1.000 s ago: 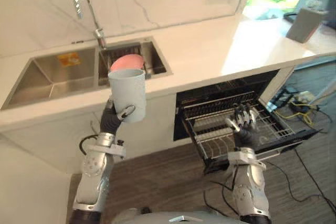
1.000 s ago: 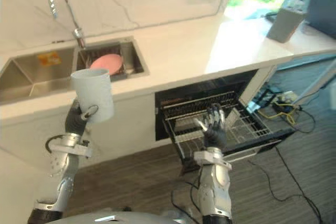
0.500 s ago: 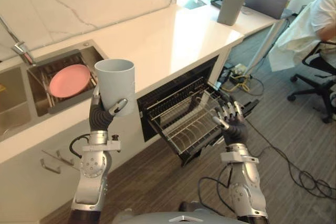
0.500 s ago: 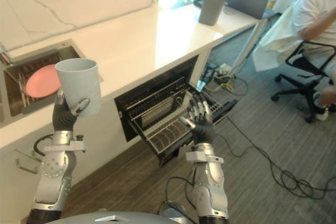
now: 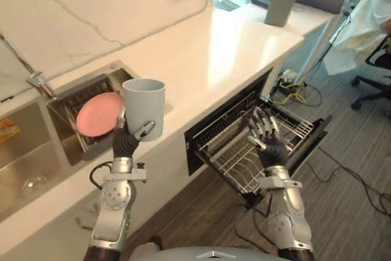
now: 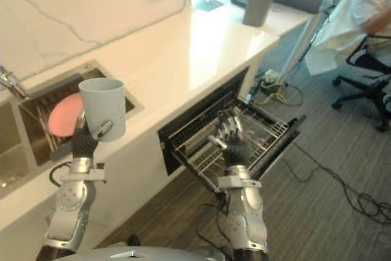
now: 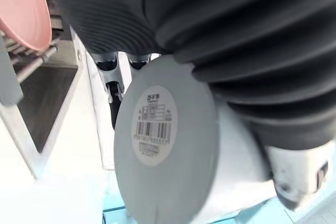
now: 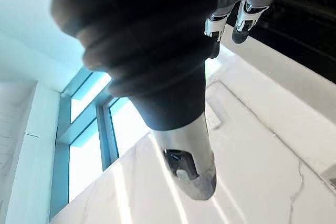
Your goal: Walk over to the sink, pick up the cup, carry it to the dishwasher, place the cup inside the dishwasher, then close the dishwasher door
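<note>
Dark-ribbed, silver-fingered left hand (image 5: pixel 124 142), right hand (image 5: pixel 269 145)

Bright daylight — glare on countertop (image 5: pixel 247 38)

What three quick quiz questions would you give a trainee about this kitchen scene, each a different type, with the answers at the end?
1. True or false: the left hand is shut on the grey cup, which is held upright.
2. Where is the pink plate? A on the floor; B in the sink; C inside the cup.
3. Short answer: what does the right hand, fingers straight, hover over?

Key: 1 true. 2 B. 3 the pulled-out dishwasher rack.
</note>
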`<state>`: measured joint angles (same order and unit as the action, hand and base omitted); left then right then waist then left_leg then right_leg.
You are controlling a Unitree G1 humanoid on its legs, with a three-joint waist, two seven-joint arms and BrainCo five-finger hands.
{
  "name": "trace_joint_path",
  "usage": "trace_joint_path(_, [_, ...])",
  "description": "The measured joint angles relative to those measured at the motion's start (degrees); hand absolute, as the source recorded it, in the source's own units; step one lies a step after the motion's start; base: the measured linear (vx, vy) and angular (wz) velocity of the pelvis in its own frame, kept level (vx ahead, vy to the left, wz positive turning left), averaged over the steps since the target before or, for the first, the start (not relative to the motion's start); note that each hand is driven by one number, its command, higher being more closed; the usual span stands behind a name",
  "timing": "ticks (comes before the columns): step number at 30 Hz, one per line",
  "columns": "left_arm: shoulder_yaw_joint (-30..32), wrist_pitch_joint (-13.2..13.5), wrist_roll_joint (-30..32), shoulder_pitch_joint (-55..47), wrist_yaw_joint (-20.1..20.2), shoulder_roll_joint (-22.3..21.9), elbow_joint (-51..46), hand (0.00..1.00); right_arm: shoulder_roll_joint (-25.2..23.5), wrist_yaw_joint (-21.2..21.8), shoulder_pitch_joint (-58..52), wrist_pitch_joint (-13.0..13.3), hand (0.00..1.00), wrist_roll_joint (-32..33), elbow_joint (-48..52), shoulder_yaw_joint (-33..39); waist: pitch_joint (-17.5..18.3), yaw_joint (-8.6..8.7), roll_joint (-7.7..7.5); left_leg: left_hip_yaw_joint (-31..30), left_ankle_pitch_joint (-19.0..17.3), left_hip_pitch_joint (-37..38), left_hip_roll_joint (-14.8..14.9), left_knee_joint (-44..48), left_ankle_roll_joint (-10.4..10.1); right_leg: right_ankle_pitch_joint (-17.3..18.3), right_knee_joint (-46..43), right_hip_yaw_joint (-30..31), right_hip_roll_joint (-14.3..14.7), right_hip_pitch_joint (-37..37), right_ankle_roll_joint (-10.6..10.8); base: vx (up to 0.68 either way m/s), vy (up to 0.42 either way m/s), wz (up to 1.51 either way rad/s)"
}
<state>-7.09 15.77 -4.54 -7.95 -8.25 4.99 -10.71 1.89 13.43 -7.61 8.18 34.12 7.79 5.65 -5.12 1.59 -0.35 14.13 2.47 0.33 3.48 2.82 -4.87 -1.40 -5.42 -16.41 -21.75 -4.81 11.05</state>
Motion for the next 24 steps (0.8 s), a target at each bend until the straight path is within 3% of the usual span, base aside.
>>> trace_joint_path(5, [0.8,-1.5,-1.4,-0.1,0.4,-0.6,-1.7,1.00,-0.4,-0.2,0.8,0.0,0.00,-0.9,0.1,0.0,0.0,-0.21,0.47,0.9,-0.7,0.9,0.0,-1.5,1.0,-4.9,-4.9,-1.5,-0.4,3.9,-2.8,0.02,0.116,-0.10])
trace_joint_path(10, [1.1,-0.5,-2.0,3.0,-1.8,-0.7,-1.8,1.00,0.0,1.2,2.5,-0.2,0.00,1.0,0.5,-0.1,0.0,-0.03,0.40,1.6,-0.1,0.8,0.6,-2.0,1.3,-7.9,1.6,-1.7,1.3,1.4,-1.9,0.01,-0.002,-0.09])
trace_joint_path(12, [0.6,1.0,-0.4,5.2,-4.6,-1.0,-1.5,1.00,0.7,1.6,4.0,-2.1,0.00,5.4,0.9,-1.0,-0.1,-0.05,0.52,1.7,0.6,0.9,1.4,-2.8,0.6,-7.6,2.9,-1.7,2.4,0.8,-1.6,-0.01,-0.078,-0.05])
trace_joint_path(16, [-1.6,2.3,9.3,7.9,-13.3,-1.7,0.3,1.00,3.2,3.4,8.3,-9.0,0.00,13.1,4.6,-3.4,-0.2,-0.63,0.42,3.7,3.6,3.0,3.3,-7.7,-1.8,-4.9,4.9,-1.6,4.9,0.9,0.5,-0.04,-0.135,-0.23])
trace_joint_path(18, [-2.6,1.8,13.8,8.8,-15.9,-1.7,2.5,1.00,3.8,3.8,10.2,-11.1,0.00,15.3,4.8,-3.9,-0.3,-0.73,0.08,4.6,3.9,3.3,3.4,-7.7,-2.4,-2.5,5.1,-1.7,5.0,0.9,1.0,-0.07,-0.129,-0.26])
trace_joint_path(19, [-4.1,0.7,17.0,9.0,-18.0,-2.0,4.2,1.00,4.8,3.8,11.4,-12.5,0.00,17.6,4.8,-4.8,-0.4,-0.39,1.00,4.9,4.5,3.7,4.5,-7.7,-2.6,-1.9,4.9,-1.6,5.9,0.9,0.7,-0.07,-0.105,-0.18])
trace_joint_path(21, [-5.8,-0.2,22.2,9.3,-20.5,-2.2,5.1,1.00,6.0,3.5,11.9,-14.8,0.00,19.6,4.8,-5.5,0.0,-0.27,1.79,4.9,5.0,3.9,5.9,-7.7,-3.1,-1.6,4.8,-1.7,7.3,0.9,0.1,-0.06,-0.089,-0.10])
trace_joint_path(24, [-6.6,-1.8,27.2,11.4,-24.1,-2.2,5.7,1.00,7.1,2.5,13.3,-16.7,0.00,20.3,4.7,-6.8,0.0,-0.45,1.54,5.0,5.4,3.7,7.2,-7.7,-3.7,-1.9,4.9,-1.6,8.6,1.5,-0.6,-0.05,-0.055,-0.09])
